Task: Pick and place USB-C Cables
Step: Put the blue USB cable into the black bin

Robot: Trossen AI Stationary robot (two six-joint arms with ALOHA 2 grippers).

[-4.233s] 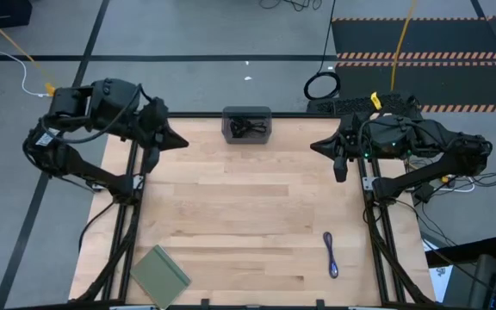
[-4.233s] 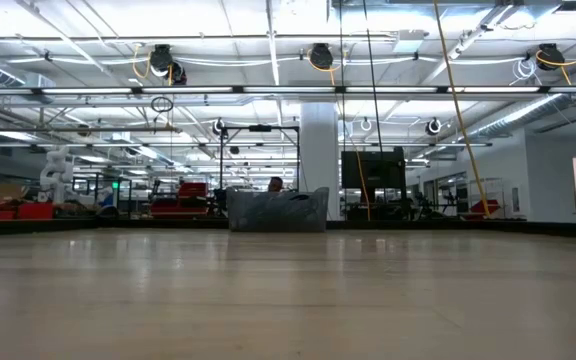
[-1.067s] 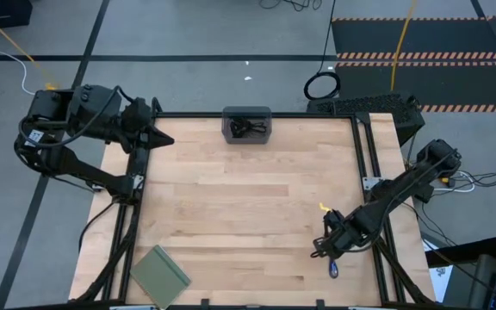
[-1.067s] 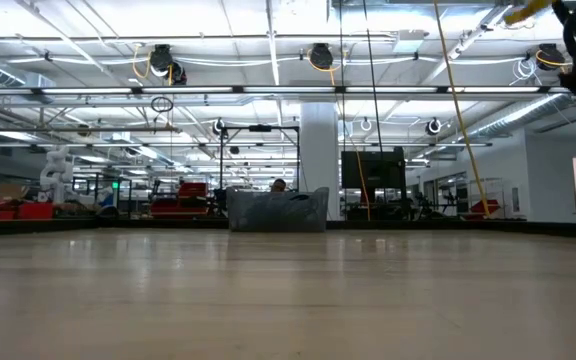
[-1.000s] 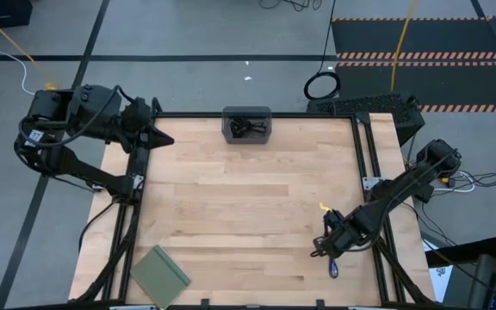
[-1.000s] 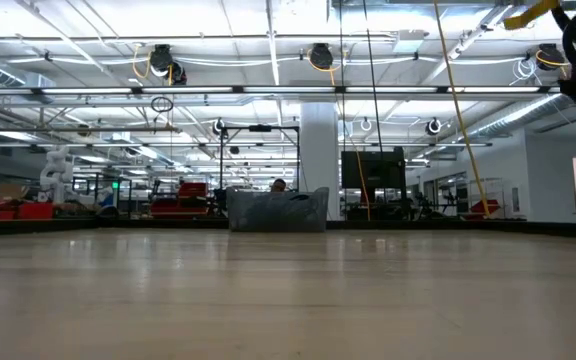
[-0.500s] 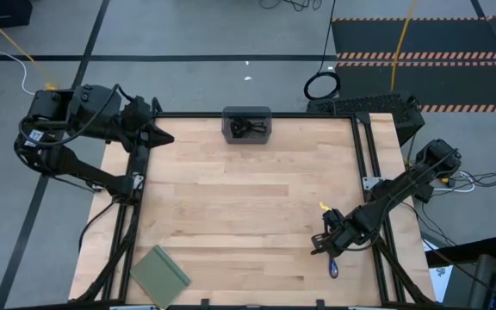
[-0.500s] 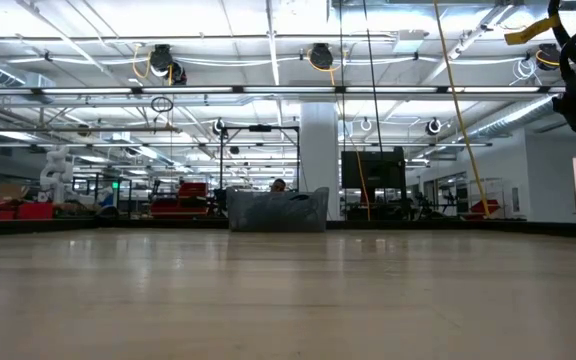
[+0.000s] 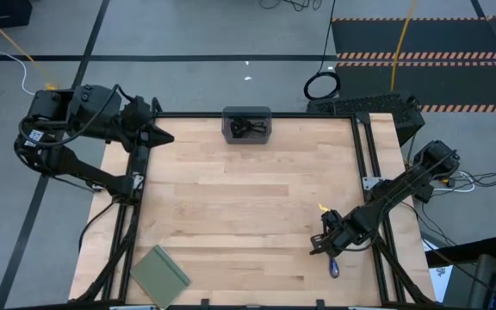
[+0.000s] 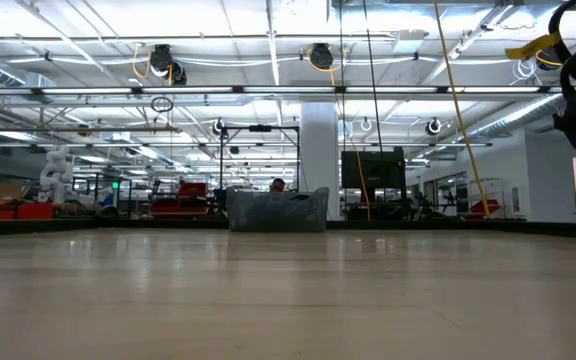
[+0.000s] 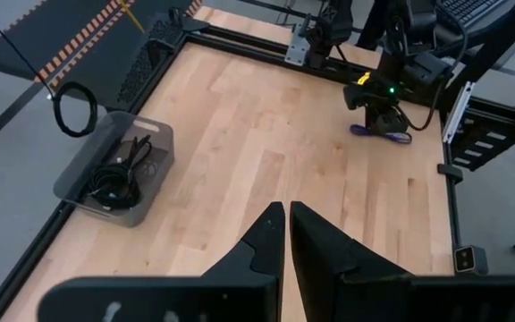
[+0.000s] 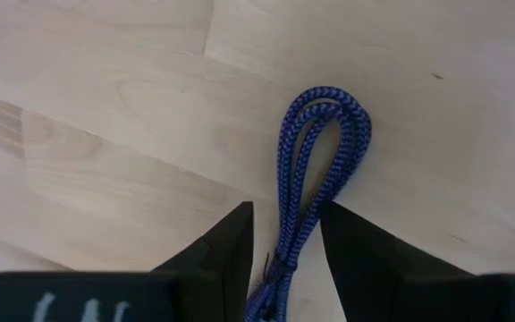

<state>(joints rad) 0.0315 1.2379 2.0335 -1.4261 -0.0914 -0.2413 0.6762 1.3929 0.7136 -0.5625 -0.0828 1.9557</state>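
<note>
Here my right gripper (image 12: 282, 234) straddles the purple-blue cable (image 12: 316, 170), a braided strand folded into a narrow loop, flat on the pale wooden desk (image 9: 231, 207) near its front right corner. My fingers (image 12: 224, 241) stand slightly apart either side, not yet pinching. My left gripper (image 11: 283, 234) waits closed, empty, over the back left corner.

On the desk (image 9: 239, 207), the tray (image 9: 246, 126) sits at 12 o'clock against the far edge, with two cables (image 9: 248, 129) inside it. The pad (image 9: 160, 274) lies down around 7 o'clock near the front edge. The third cable (image 9: 333, 267) lies at about 4 o'clock, right gripper (image 9: 321, 245) directly over it, fingers (image 12: 222, 255) either side. Left gripper (image 9: 164, 136) hangs around 10 o'clock, at the far left corner.
</note>
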